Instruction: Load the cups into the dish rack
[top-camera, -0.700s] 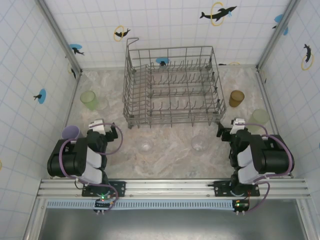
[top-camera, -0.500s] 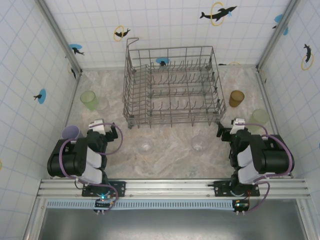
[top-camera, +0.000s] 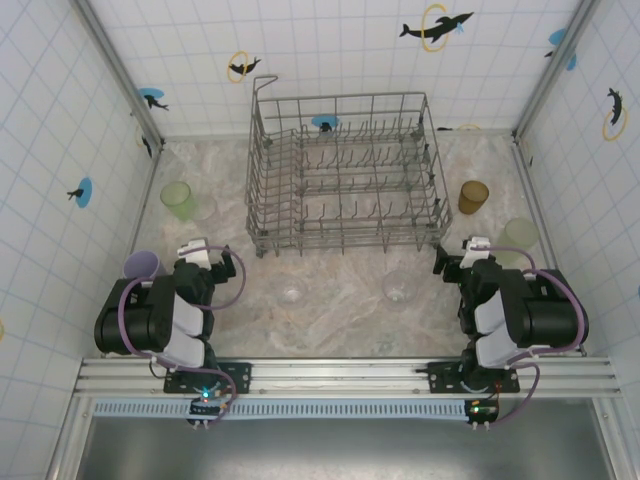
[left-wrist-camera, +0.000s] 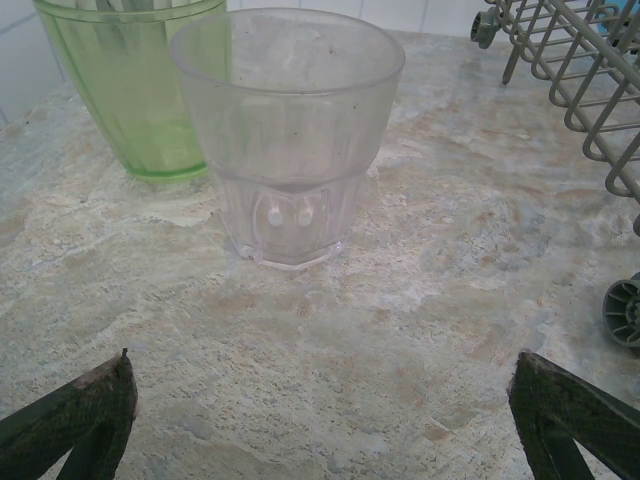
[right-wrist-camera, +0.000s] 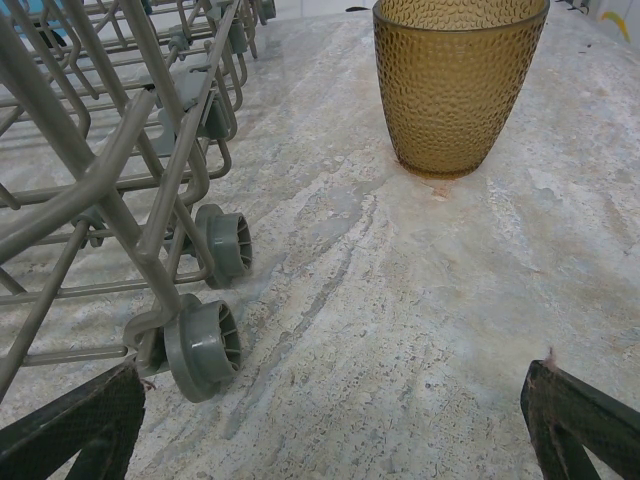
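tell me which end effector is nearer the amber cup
Right. The right end effector sits just on the near side of the amber cup, facing it. The left end effector is far off, on the other side of the dish rack.

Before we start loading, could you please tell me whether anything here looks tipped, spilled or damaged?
Nothing stands out. The dish rack sits level and empty, and the green cup, the clear cup beside it and the amber cup all stand upright on the table, with no spill or crack showing.
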